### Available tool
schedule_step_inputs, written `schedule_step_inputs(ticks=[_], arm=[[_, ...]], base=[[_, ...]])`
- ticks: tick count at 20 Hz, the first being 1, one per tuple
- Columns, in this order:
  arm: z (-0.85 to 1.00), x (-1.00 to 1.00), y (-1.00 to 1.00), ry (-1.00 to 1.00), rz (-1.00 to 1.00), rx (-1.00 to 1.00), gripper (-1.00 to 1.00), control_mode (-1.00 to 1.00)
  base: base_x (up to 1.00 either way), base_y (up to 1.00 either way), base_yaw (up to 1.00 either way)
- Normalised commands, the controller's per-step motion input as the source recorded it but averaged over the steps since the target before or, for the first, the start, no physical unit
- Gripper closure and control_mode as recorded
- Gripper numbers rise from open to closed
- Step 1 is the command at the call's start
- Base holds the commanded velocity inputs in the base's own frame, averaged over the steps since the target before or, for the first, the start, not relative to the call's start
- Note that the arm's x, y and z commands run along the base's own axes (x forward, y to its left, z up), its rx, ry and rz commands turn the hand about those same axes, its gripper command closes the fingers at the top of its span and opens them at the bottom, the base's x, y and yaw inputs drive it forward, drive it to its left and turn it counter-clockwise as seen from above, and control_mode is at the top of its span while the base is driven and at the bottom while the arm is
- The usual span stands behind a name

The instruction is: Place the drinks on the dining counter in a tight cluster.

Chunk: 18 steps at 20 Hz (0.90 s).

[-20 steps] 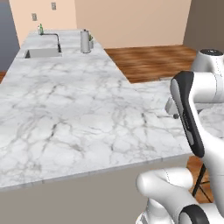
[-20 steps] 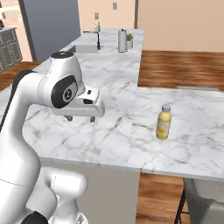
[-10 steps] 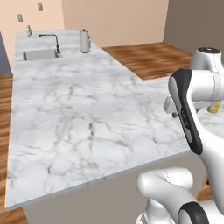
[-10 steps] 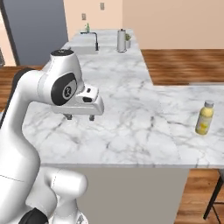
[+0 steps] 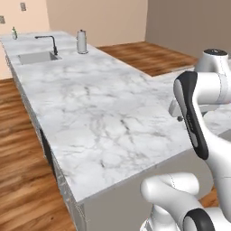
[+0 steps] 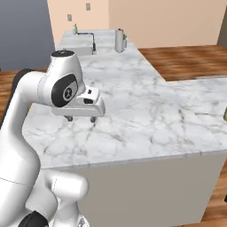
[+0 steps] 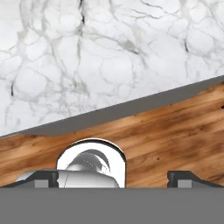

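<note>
The claw hangs over the floor just short of the white marble tabletop's front edge, its two small dark fingertips standing wide apart with nothing between them. In the hand view the tips rise at the bottom over a strip of wooden floor, with the tabletop's grey side and veined marble slab above them. In the right base view the claw sits under the arm's white wrist, in front of the left part of the slab, with two short dark tips pointing down. At the far right edge of that view a sliver of something yellow-green stands on the tabletop, cut off by the frame; it may be one of the drinks, but too little shows to tell which. At the far end of the long slab there is a sink with a dark faucet, a metal jug-like container just beside it, and a small green bottle near the wall behind the sink. The same faucet, container and small green bottle show in the right base view, well apart from the claw. Wooden floor lies on both sides of the tabletop.
</note>
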Motion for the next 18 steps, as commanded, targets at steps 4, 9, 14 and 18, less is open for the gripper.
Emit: schedule_step_inputs(ticks=[4,9,14,18], arm=[[0.00,0.00,0.00,0.00,0.00,0.00,-1.00,1.00],[0.00,0.00,0.00,0.00,0.00,0.00,-1.00,1.00],[0.00,0.00,0.00,0.00,0.00,0.00,-1.00,1.00],[0.00,0.00,0.00,0.00,0.00,0.00,-1.00,1.00]], base=[[0.00,1.00,-0.29],[0.00,1.00,-0.30],[0.00,1.00,-0.36],[0.00,1.00,-0.42]])
